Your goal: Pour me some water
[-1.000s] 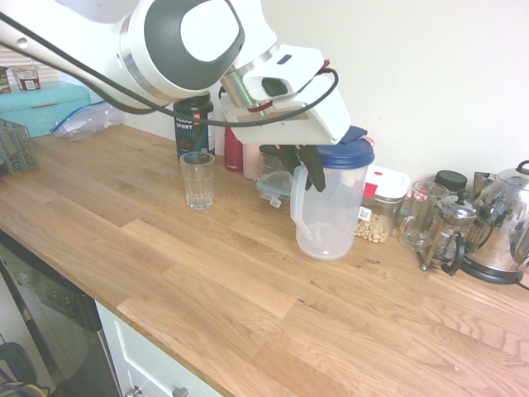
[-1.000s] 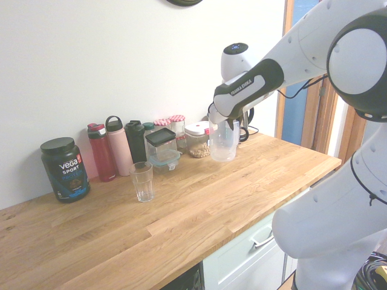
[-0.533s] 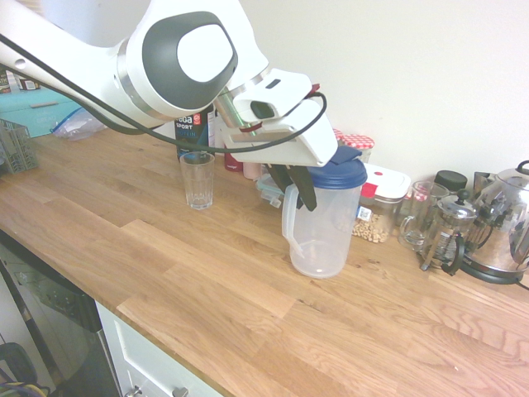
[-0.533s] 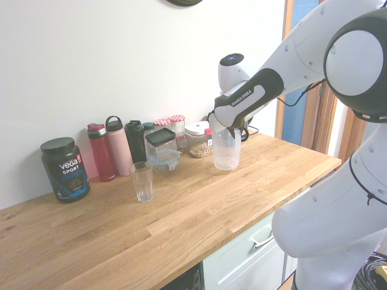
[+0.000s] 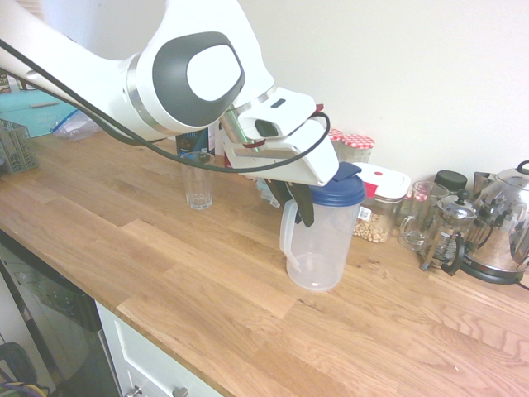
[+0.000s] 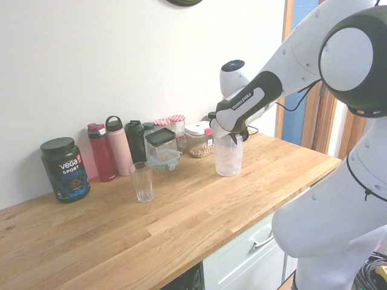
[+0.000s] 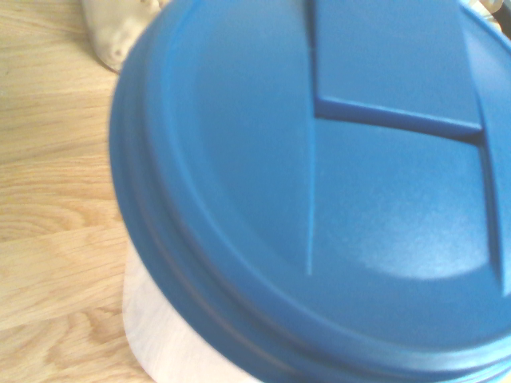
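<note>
The pitcher (image 5: 318,240) stands on the counter (image 5: 207,289) — gripper (image 5: 296,198) at its handle, jaw state unclear. Behind it sit jars (image 5: 382,207); the glass (image 5: 197,179) stands well apart.

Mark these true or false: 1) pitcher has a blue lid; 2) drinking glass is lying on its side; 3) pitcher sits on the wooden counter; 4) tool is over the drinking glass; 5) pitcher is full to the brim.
1) True: the pitcher carries a blue lid.
2) False: the drinking glass stands upright.
3) True: its base rests on the wooden counter.
4) False: the tool is at the pitcher's handle, well apart from the glass.
5) False: the pitcher looks almost empty through its clear wall.
</note>
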{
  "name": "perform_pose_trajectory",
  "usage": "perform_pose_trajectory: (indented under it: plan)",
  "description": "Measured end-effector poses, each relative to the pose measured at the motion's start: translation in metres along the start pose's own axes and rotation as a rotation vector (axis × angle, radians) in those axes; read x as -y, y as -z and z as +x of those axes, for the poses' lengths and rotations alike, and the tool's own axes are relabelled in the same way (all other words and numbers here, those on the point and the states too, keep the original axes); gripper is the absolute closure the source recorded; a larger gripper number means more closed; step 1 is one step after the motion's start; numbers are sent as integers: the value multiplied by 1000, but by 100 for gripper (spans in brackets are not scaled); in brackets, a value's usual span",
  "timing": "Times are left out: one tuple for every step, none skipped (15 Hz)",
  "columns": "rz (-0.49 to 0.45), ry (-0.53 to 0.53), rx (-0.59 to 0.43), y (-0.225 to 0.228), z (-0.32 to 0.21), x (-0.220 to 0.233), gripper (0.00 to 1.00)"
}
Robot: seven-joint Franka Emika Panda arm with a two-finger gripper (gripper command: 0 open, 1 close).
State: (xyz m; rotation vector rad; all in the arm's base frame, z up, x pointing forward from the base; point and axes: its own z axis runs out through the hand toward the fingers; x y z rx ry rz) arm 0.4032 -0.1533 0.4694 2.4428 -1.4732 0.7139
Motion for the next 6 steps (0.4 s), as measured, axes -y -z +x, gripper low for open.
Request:
perform_pose_trajectory:
  plan:
    - [0, -6, 3, 0, 1, -1, 0]
    - [0, -13, 15, 1, 2, -1, 0]
    - [-8, -9, 50, 4, 3, -2, 0]
    - [-18, 5, 114, 9, 2, -2, 0]
    - [-17, 26, 196, 17, 2, -4, 0]
    - [-6, 47, 277, 29, 3, -8, 0]
